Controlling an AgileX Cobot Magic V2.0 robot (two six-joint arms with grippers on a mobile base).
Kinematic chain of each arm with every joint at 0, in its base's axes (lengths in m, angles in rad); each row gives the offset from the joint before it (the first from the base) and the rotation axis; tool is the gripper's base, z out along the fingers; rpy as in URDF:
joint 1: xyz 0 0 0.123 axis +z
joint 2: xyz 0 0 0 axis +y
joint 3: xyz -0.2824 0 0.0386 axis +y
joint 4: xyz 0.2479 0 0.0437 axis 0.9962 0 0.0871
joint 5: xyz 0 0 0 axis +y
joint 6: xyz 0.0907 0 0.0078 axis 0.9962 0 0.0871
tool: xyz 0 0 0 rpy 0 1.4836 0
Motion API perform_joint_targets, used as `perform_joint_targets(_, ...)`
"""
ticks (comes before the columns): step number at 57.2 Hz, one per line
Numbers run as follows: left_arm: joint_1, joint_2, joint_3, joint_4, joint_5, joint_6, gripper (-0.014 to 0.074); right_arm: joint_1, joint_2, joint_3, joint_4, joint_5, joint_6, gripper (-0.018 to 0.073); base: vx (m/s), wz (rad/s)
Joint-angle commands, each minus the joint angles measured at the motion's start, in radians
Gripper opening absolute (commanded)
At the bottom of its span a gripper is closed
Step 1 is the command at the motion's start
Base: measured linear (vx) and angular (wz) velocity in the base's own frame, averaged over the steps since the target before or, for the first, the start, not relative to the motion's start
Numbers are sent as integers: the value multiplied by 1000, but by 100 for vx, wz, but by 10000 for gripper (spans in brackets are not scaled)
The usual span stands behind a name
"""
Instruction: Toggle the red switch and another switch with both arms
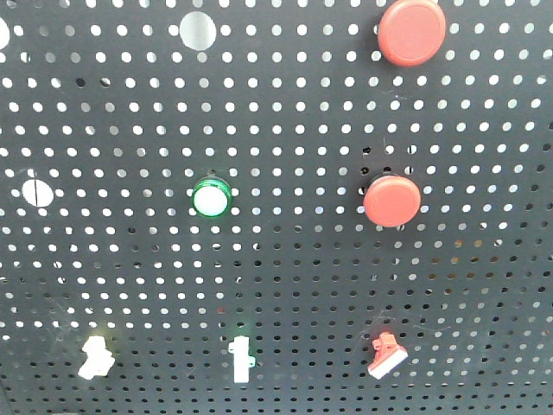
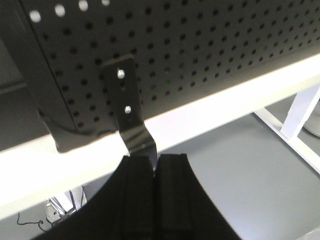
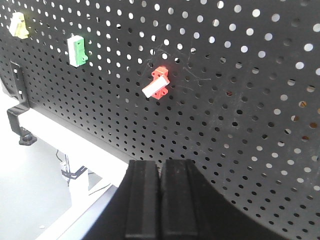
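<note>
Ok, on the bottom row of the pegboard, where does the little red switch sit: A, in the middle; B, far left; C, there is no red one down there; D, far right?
D: in the front view the red switch sits rightmost on the bottom row, right of the green switch and the pale switch.

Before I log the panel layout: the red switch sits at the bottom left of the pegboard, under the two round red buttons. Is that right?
Not quite. The red switch sits at the bottom right of the pegboard, under the two round red buttons. The exterior front-facing view shows it.
</note>
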State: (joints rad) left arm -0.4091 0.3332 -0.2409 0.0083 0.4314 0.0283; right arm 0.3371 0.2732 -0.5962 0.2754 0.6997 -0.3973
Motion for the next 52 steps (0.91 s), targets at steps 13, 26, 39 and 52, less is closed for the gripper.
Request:
perform_joint_targets(13, 228, -313, 199, -30, -260, -11, 3, -1, 13, -30, 5, -79, -2, -1, 0, 0)
perform_joint_targets(26, 292, -363, 287, -22, -354, -47, 3, -1, 14, -30, 5, -75, -2, -1, 0, 0)
perform_joint_targets(39, 292, -363, 287, -30, -370, -47, 3, -1, 14, -30, 5, -75, -2, -1, 0, 0)
perform_joint_targets(52, 292, -363, 287, -30, -370, -47, 3, -1, 14, -30, 5, -75, -2, -1, 0, 0)
